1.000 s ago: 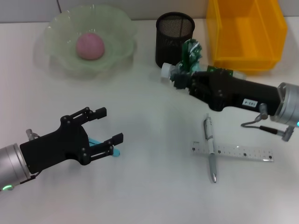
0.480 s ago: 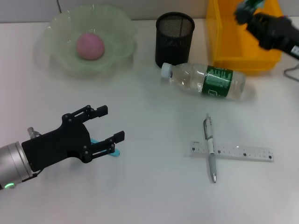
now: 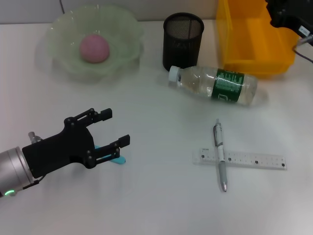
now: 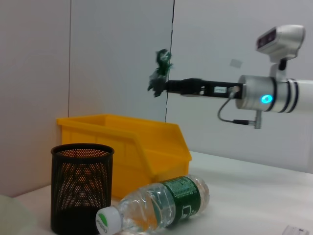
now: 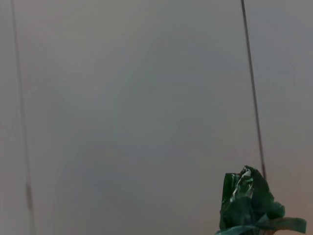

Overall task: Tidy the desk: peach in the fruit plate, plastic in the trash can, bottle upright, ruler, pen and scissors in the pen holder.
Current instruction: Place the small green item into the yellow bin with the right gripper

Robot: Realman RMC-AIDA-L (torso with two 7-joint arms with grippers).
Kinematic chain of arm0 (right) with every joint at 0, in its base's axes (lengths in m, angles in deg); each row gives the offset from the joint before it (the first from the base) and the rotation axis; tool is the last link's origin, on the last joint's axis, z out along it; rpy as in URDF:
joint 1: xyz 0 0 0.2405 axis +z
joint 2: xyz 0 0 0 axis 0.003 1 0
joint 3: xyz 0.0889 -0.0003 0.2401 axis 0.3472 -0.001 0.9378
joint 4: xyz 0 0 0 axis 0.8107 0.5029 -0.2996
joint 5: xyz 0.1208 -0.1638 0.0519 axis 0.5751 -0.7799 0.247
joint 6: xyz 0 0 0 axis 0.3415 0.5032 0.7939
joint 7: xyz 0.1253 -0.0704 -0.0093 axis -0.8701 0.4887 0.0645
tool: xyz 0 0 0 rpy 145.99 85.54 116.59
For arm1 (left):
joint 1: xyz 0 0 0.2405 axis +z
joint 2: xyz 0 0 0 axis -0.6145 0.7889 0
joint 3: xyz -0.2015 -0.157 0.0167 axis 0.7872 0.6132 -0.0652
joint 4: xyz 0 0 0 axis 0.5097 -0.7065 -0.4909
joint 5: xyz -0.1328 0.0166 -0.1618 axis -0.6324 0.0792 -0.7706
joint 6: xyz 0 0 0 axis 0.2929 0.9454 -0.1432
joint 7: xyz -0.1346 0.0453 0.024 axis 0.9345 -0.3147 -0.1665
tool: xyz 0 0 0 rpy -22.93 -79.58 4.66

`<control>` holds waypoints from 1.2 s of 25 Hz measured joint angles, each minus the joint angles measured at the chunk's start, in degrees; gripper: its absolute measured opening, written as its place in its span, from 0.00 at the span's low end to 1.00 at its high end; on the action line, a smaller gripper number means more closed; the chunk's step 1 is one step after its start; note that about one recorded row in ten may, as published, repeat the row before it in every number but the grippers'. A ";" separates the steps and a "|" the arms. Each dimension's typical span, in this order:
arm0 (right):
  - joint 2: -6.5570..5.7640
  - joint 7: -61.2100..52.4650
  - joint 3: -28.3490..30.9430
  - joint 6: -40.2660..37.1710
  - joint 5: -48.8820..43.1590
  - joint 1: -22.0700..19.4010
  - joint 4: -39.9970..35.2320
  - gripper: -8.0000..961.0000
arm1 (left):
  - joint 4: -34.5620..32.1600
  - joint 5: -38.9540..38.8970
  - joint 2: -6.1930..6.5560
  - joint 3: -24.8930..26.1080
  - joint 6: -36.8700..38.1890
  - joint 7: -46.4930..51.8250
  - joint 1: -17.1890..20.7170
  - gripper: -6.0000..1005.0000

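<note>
The pink peach (image 3: 94, 48) lies in the pale green fruit plate (image 3: 61, 29). On the desk (image 3: 161, 127) the bottle (image 3: 215, 85) lies on its side in front of the black mesh pen holder (image 3: 182, 39). The pen (image 3: 219, 155) rests across the clear ruler (image 3: 254, 160). My left gripper (image 3: 115, 128) hovers open over the scissors (image 3: 118, 158), which it mostly hides. My right gripper (image 4: 161, 87) is shut on crumpled green plastic (image 4: 160, 68) (image 5: 247, 200), held high above the yellow trash can (image 3: 254, 44) (image 4: 122, 142). Its arm (image 3: 288, 14) reaches past the top right corner.
The pen holder (image 4: 80, 186) stands between the fruit plate and the trash can, with the bottle (image 4: 161, 205) close to both. A wide bare stretch of desk lies between my left gripper and the pen.
My right gripper rose from beside the bottle with the green plastic and swung forward and right, above the trash can. The bottle now shows whole. My left arm barely shifted.
</note>
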 joint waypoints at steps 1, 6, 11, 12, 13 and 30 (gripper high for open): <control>0.02 0.61 0.00 1.55 0.12 0.60 0.35 0.04 | 0.00 0.00 0.00 0.01 -0.02 0.01 -0.02 0.78; 0.06 1.13 -0.07 7.95 0.26 3.06 1.53 0.07 | 0.00 0.00 0.00 0.11 -0.08 0.03 -0.06 0.78; 0.07 1.08 -0.08 9.95 0.27 4.01 1.98 0.10 | 0.00 0.00 0.00 0.11 -0.10 0.04 -0.07 0.78; 0.07 0.96 -0.06 10.29 0.27 4.05 2.01 0.11 | 0.00 0.00 0.00 0.10 -0.10 0.04 -0.07 0.78; 0.07 0.96 -0.06 10.29 0.27 4.05 2.01 0.12 | 0.00 0.00 0.00 0.10 -0.10 0.04 -0.07 0.78; -0.02 0.24 -0.05 11.51 0.27 4.20 2.01 0.48 | 0.00 0.00 0.00 0.09 -0.09 -0.06 -0.07 0.78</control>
